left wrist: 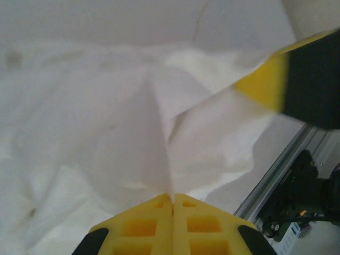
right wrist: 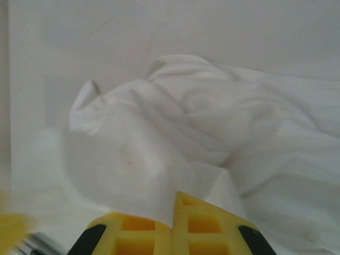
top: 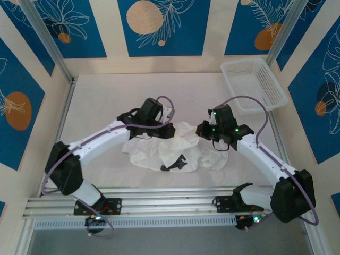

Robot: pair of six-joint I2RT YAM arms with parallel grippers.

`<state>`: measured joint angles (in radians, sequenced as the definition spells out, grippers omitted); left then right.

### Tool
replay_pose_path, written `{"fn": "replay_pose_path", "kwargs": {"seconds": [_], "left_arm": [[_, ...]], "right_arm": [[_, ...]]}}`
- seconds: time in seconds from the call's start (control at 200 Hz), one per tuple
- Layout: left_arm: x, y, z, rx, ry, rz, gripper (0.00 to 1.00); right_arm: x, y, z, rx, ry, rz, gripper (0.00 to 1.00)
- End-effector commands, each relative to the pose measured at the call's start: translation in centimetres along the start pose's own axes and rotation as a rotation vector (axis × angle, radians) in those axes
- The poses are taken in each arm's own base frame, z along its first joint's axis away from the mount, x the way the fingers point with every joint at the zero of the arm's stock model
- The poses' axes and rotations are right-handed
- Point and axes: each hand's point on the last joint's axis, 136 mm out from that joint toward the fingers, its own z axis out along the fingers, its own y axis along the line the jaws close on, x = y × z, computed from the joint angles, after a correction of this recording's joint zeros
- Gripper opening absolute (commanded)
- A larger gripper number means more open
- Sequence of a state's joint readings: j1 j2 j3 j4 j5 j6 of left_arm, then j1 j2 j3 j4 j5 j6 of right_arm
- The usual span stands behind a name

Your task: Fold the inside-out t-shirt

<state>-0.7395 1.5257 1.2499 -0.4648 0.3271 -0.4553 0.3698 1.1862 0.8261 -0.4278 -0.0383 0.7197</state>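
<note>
The inside-out t-shirt (top: 175, 149) lies crumpled in a white heap at the middle of the table, between the two arms. My left gripper (left wrist: 172, 197) is shut on a fold of its cloth (left wrist: 159, 143), which rises taut from the yellow fingertips. My right gripper (right wrist: 172, 210) is shut too, with white t-shirt cloth (right wrist: 159, 159) pinched between its yellow fingers. In the top view the left gripper (top: 162, 127) sits over the heap's upper middle and the right gripper (top: 207, 133) just to the right of it. The right gripper's yellow finger (left wrist: 265, 85) shows in the left wrist view.
A white plastic mesh basket (top: 254, 85) stands at the table's back right corner. Aluminium rails (top: 159, 204) run along the near edge by the arm bases. Patterned blue walls enclose the white table (top: 106, 101) on three sides.
</note>
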Motion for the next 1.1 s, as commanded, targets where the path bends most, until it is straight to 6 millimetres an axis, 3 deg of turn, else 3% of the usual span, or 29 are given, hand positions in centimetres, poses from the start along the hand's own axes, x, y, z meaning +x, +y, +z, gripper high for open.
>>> {"fn": "replay_pose_path", "kwargs": {"seconds": [0.0,0.15,0.24,0.295,0.45,0.525,0.66,0.785,0.93,0.99,1.095], "left_arm": [[-3.0,-1.5,-4.6,-0.018,-0.114,0.1,0.0],[-1.7,-2.3,-2.4,0.065,-0.035,0.084,0.0],[-1.3,-2.8,-1.5,0.089,-0.022,0.088,0.0],[-1.2,-3.0,-1.0,0.1,-0.012,0.091,0.0],[-0.2,-5.1,0.6,0.159,0.042,0.138,0.03],[-0.1,-5.0,1.0,0.127,0.043,0.157,0.08],[-1.1,-2.7,-0.4,-0.035,-0.029,0.183,0.14],[-1.8,-1.5,-2.2,-0.126,-0.082,0.218,0.37],[-2.6,-1.2,-4.2,-0.165,-0.16,0.243,0.4],[-2.5,-0.7,-5.2,-0.196,-0.198,0.253,0.41],[-1.9,0.6,-6.3,-0.248,-0.245,0.261,0.43]], "right_arm": [[1.8,-2.3,1.2,-0.002,0.097,0.126,0.06],[2.1,-1.9,-0.2,-0.018,0.08,0.111,0.19],[1.3,-2.2,-2.6,0.007,-0.006,0.086,0.45],[0.9,-2.0,-3.9,0.001,-0.065,0.056,0.52],[-0.6,-1.2,-7.2,-0.04,-0.256,-0.044,0.6],[-1.1,-0.3,-8.0,-0.084,-0.314,-0.119,0.64],[-1.7,0.9,-8.9,-0.113,-0.355,-0.221,0.75],[-1.2,4.4,-9.4,-0.254,-0.389,-0.457,0.83],[1.7,7.3,-8.6,-0.29,-0.365,-0.876,0.82],[3.1,7.6,-8.2,-0.265,-0.32,-1.045,0.83],[4.4,6.5,-6.7,-0.14,-0.202,-1.254,0.83]]}}
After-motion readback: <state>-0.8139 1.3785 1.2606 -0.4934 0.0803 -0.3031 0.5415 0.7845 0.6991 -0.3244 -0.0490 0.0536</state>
